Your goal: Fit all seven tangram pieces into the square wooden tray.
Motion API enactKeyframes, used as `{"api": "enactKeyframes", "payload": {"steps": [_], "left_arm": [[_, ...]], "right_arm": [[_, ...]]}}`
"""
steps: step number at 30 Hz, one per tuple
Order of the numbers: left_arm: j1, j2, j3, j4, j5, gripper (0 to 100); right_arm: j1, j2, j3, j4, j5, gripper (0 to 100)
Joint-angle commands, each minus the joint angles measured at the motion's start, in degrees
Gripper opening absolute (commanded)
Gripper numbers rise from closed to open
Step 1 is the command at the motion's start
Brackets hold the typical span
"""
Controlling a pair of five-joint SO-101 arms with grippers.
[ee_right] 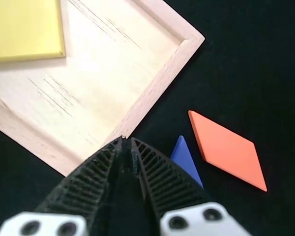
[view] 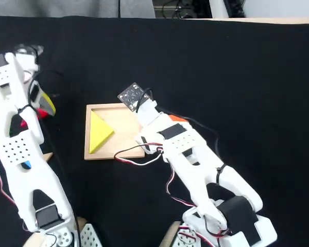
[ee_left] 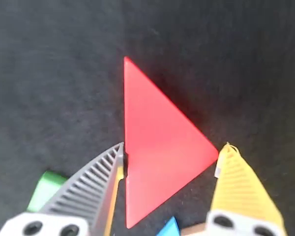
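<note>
The square wooden tray (view: 87, 135) lies near the middle of the tabletop (view: 247, 72), a little toward its left edge. It holds one piece, a yellow triangle (view: 99, 132) with its long side against the tray's left wall; the rest of the tray floor (ee_right: 103, 83) is bare wood.

Just outside the tray's right rim we see a small blue triangle (ee_right: 187, 161) and an orange parallelogram (ee_right: 228, 150) on the black cloth, close together but apart. The right gripper (ee_right: 127, 142) hangs over that right rim, its two black fingers pressed together with nothing between them.

Well to the left of the tray, near the table's left edge, is a large red triangle (ee_left: 157, 142). The left gripper (ee_left: 174, 147) has its jaws closed on it. The grey finger (ee_left: 96, 179) is at the triangle's long straight side and the yellow finger (ee_left: 238, 187) is at its opposite corner. Both fingers press on it.

A green piece (ee_left: 45, 189) and the tip of a blue piece (ee_left: 170, 229) lie near the red triangle.
</note>
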Motion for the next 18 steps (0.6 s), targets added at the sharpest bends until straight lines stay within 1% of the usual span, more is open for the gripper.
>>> {"api": "enactKeyframes", "payload": {"steps": [1,3,7,10,14,18], "left_arm": [[1.5,-10.0,-1.3,1.2,2.2,21],[2.3,-13.5,2.8,1.2,3.7,21],[4.1,-22.2,13.3,1.2,15.3,21],[7.0,-29.9,23.4,1.2,20.9,21],[13.4,-42.1,37.9,1.1,25.8,21],[21.6,-53.3,49.3,-0.2,27.8,21]], "right_arm": [[-0.6,-0.3,-0.3,-1.0,0.6,1.5],[-0.6,-0.4,-0.3,-1.0,0.6,1.5],[-0.4,-0.6,-0.3,-1.0,0.6,1.4],[-0.3,-0.8,-0.3,-1.0,0.5,1.2],[-0.2,-0.9,-0.6,-0.6,0.5,1.2],[2.3,-1.0,-1.0,-0.5,0.2,1.2]]}}
